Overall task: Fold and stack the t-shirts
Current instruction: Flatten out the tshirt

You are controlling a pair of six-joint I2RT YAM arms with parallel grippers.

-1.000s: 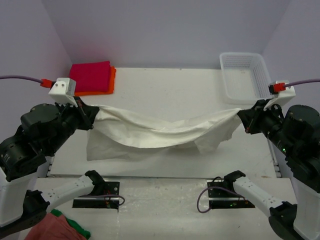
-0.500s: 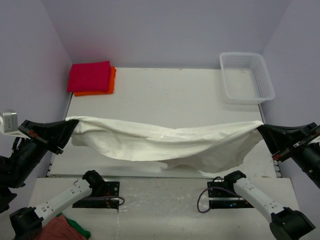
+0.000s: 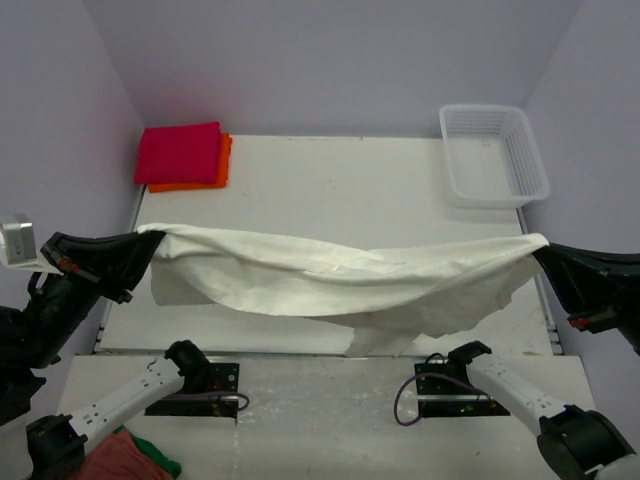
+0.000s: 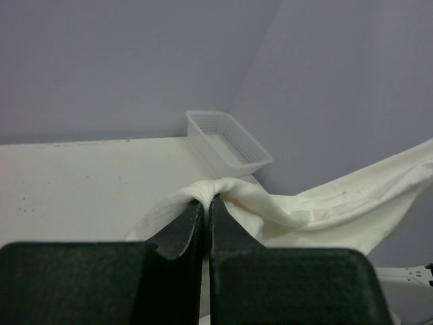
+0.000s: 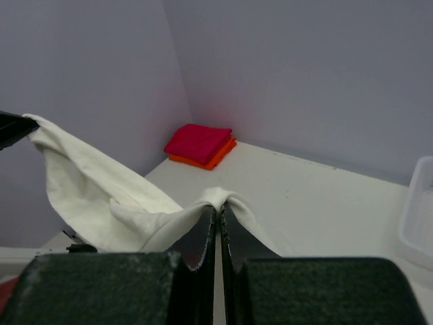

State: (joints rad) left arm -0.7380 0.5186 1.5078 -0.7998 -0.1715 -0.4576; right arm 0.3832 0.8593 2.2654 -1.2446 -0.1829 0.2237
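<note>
Basket [image 3: 495, 198] sat at far right corner of tabletop [image 3: 330, 180]. Pink cloth [image 3: 105, 455] and green cloth [image 3: 155, 455] lay off tabletop, beside left arm base.

Arms spread wide, one past each side edge. Left fingers [image 4: 176, 237] and right fingers [image 5: 196, 237] each pinched shut on edge of cream shirt [image 3: 330, 280]. Shirt hung stretched between them above tabletop, middle sagging.

Magenta shirt [image 3: 180, 153] lay folded atop orange shirt [image 3: 224, 165] at far left corner.

Count: three shirts, one basket, two cloths.

Your left gripper [image 3: 135, 255] sits at the left edge of the frame and your right gripper [image 3: 552, 262] at the right edge, with the arms spread wide apart. Each pair of fingers [image 4: 181, 233] is pressed together, pinching a fold of the cream-white t-shirt [image 3: 330, 280].
</note>
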